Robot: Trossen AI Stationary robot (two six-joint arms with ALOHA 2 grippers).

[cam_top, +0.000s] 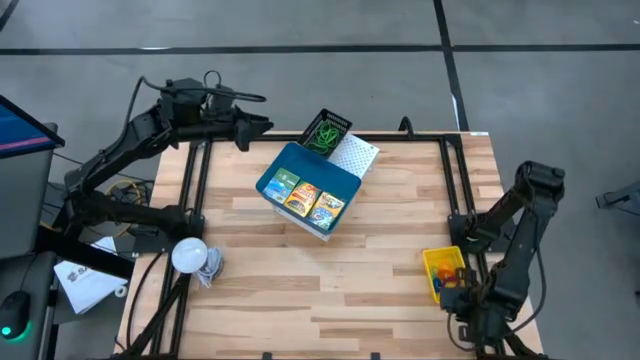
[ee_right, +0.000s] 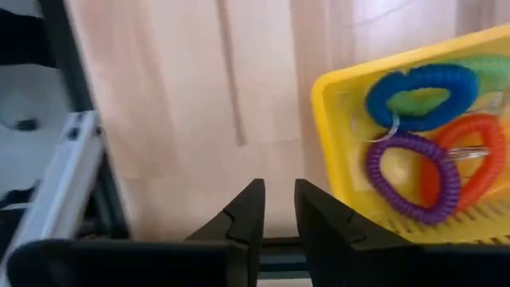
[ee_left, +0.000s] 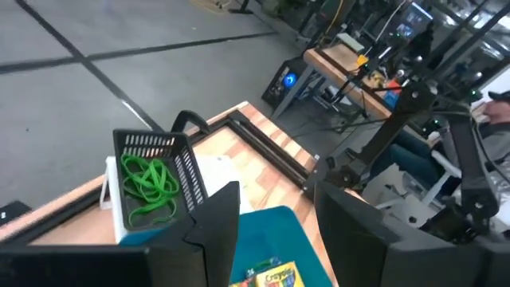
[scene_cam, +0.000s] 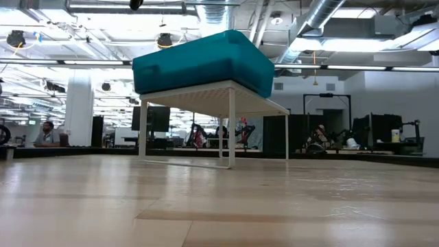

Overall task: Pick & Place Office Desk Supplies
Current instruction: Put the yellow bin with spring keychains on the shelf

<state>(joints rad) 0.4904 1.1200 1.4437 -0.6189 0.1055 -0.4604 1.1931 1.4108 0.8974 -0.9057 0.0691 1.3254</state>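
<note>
At far left we see the left gripper (cam_top: 262, 125) held above the bench's (cam_top: 400, 260) far edge, its fingers spread and empty. Just right of it stands the black mesh tray (cam_top: 326, 132), holding green rubber-band loops (ee_left: 149, 186), with a white perforated stand (cam_top: 357, 153) beside it. At centre sits the blue plastic tray (cam_top: 305, 190); three yellow-green crayon packs (cam_top: 303, 195) lie in a row inside it. At near right, the yellow mesh tray (ee_right: 335, 151) holds coiled loops: blue (ee_right: 420, 88), purple (ee_right: 410, 177) and orange (ee_right: 474, 151). The right gripper (ee_right: 277, 209) rests low at that tray's side, fingers nearly together, holding nothing. We judge the sorting far along: every supply in view lies in a tray, and none lies loose on the bench. A white bulb-like object (cam_top: 190, 254) sits near left.
</note>
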